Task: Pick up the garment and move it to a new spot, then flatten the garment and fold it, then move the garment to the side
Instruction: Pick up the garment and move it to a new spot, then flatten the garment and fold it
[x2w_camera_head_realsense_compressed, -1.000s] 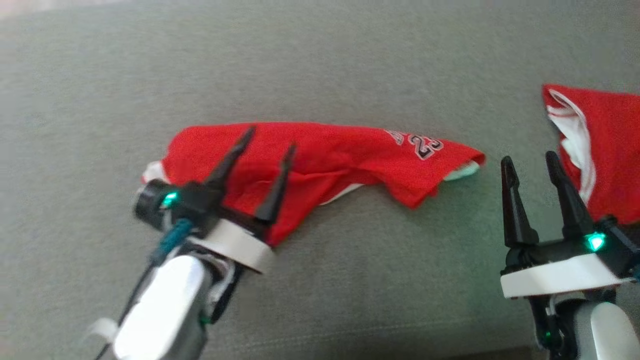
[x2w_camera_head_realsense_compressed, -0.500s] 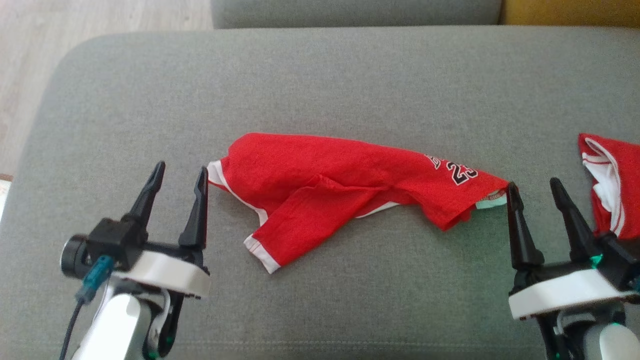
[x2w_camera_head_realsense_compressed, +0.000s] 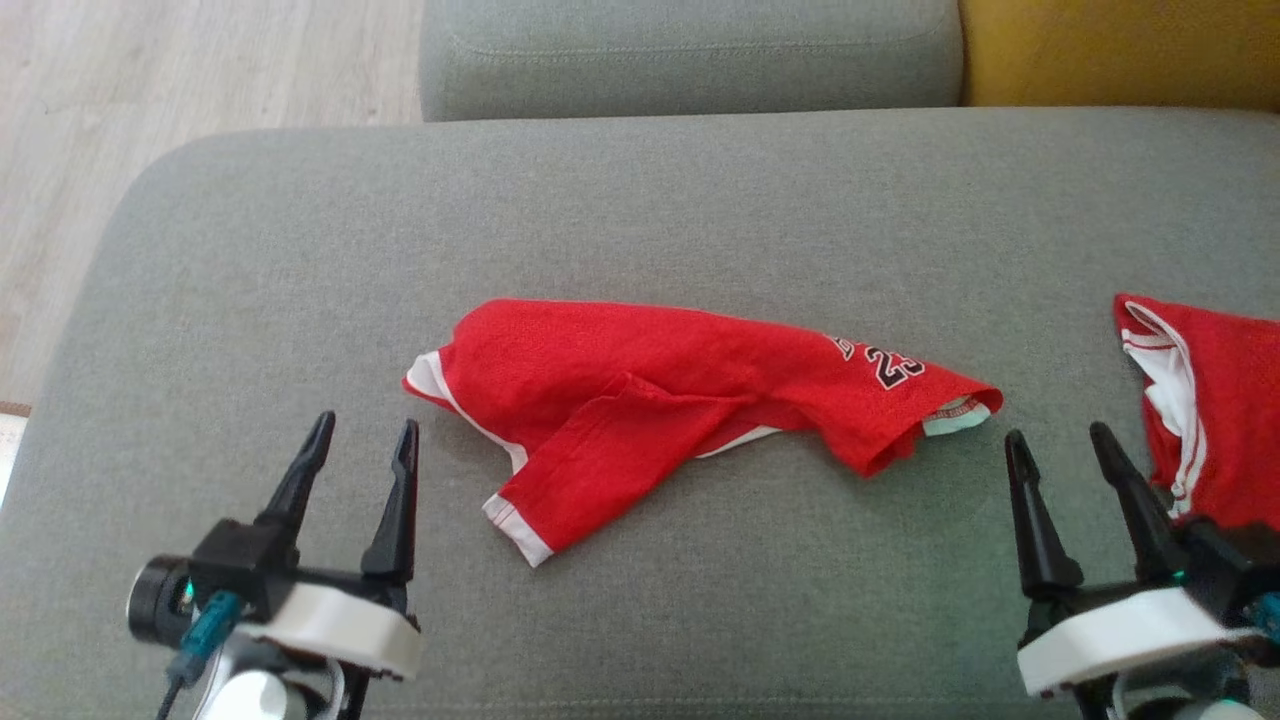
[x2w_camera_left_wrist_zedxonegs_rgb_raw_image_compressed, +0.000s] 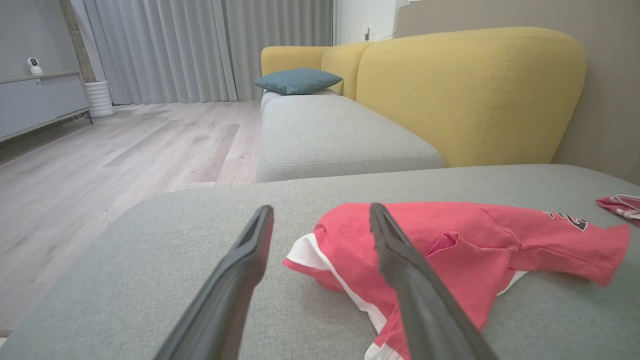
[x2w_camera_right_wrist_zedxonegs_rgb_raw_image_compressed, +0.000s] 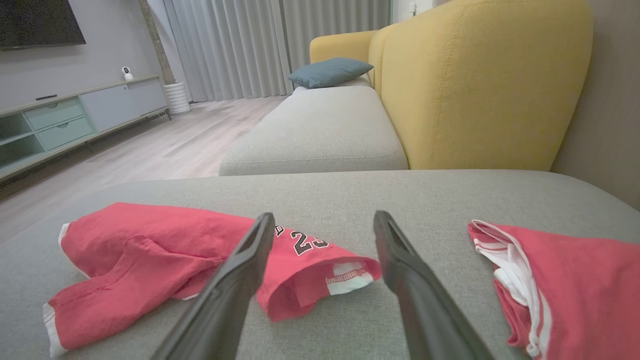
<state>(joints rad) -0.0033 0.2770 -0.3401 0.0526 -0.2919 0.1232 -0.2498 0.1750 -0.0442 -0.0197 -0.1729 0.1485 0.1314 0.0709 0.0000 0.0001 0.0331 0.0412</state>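
Left gripper (x2w_camera_head_realsense_compressed: 366, 420): fully spread, empty, just left of the red garment (x2w_camera_head_realsense_compressed: 650, 390), not touching. Right gripper (x2w_camera_head_realsense_compressed: 1055, 432): fully spread, empty, near its numbered end. Garment: crumpled mid-cushion on grey sofa seat (x2w_camera_head_realsense_compressed: 700, 200). Change I note: a second ago left gripper overlapped the garment.

Black "23" on red garment (x2w_camera_head_realsense_compressed: 700, 390); lettering above it unreadable.

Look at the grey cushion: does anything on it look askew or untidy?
The red garment in the middle of the cushion lies crumpled, one flap folded over itself. A second red garment sits bunched at the right edge.
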